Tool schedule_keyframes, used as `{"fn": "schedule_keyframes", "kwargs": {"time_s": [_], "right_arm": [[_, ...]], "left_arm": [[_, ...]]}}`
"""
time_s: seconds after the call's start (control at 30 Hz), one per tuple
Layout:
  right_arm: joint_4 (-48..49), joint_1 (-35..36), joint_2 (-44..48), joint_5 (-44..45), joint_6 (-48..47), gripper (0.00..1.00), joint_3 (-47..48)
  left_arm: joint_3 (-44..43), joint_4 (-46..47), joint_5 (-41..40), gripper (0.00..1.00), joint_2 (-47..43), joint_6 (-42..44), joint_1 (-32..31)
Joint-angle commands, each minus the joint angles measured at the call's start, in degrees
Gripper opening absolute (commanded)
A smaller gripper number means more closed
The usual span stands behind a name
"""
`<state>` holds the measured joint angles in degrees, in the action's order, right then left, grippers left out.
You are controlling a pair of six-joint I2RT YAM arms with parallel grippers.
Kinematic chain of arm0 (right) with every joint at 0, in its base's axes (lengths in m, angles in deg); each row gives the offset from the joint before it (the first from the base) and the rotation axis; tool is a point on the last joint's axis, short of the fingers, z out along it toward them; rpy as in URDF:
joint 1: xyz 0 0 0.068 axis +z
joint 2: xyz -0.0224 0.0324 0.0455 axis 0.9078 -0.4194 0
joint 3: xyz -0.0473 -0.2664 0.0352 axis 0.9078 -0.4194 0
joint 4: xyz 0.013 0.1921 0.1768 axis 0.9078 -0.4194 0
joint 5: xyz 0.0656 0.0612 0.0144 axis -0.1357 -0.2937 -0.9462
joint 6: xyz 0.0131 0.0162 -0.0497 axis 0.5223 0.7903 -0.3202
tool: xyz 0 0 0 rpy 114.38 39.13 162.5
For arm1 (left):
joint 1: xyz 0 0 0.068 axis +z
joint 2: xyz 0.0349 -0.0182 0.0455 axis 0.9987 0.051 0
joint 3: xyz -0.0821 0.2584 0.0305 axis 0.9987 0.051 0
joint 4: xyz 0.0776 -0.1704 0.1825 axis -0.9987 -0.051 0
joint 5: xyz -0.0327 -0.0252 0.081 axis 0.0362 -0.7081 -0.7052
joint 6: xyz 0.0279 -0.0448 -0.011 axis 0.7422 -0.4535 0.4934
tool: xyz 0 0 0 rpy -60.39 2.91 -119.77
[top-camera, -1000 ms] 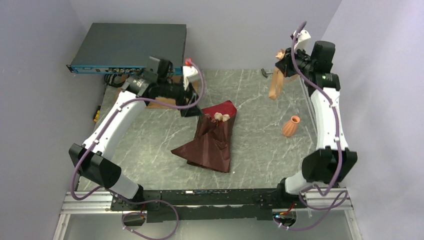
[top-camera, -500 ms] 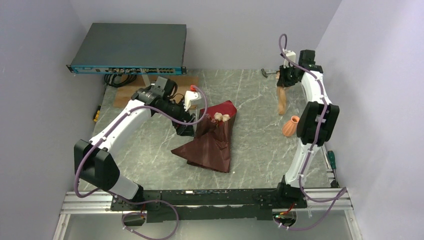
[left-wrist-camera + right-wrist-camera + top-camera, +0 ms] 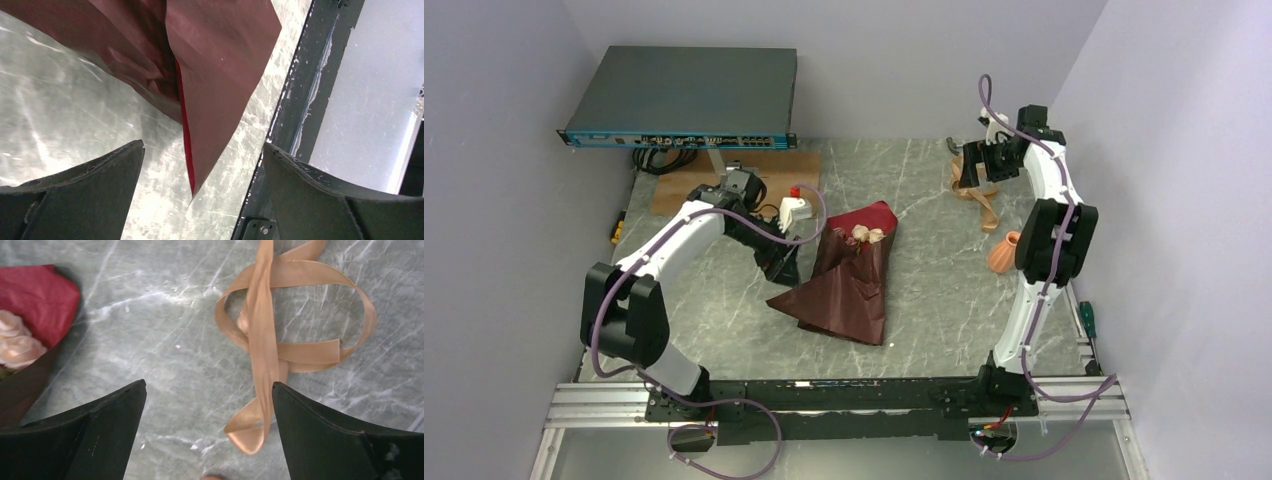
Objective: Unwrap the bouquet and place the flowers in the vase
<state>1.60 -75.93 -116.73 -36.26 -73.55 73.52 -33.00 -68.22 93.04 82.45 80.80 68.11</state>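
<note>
Bouquet point(image 3: 849, 285) lies mid-bench point(image 3: 724, 300), dark red paper loosely folded round it, the open end toward the far side. Flowers point(image 3: 865, 234) show at that far end, pale heads just clear of the paper. Left end effector point(image 3: 784, 268) sits low at the bouquet's left edge, fingers wide apart; the wrist view shows a pointed paper corner between them, not clamped. Vase point(image 3: 1004, 254) stands upright well to the bouquet's right, partly behind the right arm. Ribbon point(image 3: 977, 197) lies looped on the bench, right of the bouquet and beyond the vase. Right end effector point(image 3: 972, 166) hangs above the ribbon, fingers spread wide, nothing in them.
</note>
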Motion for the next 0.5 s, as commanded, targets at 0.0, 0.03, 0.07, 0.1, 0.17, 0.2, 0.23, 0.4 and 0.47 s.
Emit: {"fn": "schedule_keyframes", "kwargs": {"time_s": [0.0, 0.03, 0.07, 0.1, 0.17, 0.2, 0.23, 0.4, 0.47], "right_arm": [[-2.3, 0.7, 11.0, -3.0, -0.2, 1.0, -0.7], [-3.0, 0.9, 12.2, -3.0, -0.1, 1.0, -0.4], [-4.0, 1.0, 13.1, -3.4, -0.1, 1.0, 0.2], [-5.1, 1.2, 14.0, -3.7, -0.3, 1.0, 0.7], [-7.2, 1.7, 15.6, -3.5, -0.6, 1.0, 1.8], [-8.3, 1.9, 16.2, -3.8, -0.9, 1.0, 2.1], [-9.0, 2.0, 16.8, -4.4, -1.0, 1.0, 2.2], [-8.7, 2.2, 21.3, -8.7, 0.8, 1.0, -2.7], [-7.5, 2.3, 22.7, -10.4, 1.4, 1.0, -5.3]], "left_arm": [[3.5, 0.5, 2.0, 0.95, 0.1, 2.9, 0.2], [4.5, 1.4, 1.6, 0.95, 0.0, 2.9, 0.4], [5.3, 2.5, 1.0, 0.95, 0.2, 2.6, 0.6], [5.8, 3.1, 0.7, 0.95, 0.5, 2.5, 0.7], [7.0, 3.7, 0.9, 0.94, 1.4, 3.2, 0.7], [7.8, 3.8, 1.5, 0.94, 1.9, 3.8, 0.7], [8.3, 3.6, 2.4, 0.92, 2.5, 4.6, 0.6], [5.1, -1.0, 6.5, 0.62, 5.3, 7.5, -0.5], [3.2, -2.1, 9.1, 0.43, 4.7, 7.6, -0.9]]}}
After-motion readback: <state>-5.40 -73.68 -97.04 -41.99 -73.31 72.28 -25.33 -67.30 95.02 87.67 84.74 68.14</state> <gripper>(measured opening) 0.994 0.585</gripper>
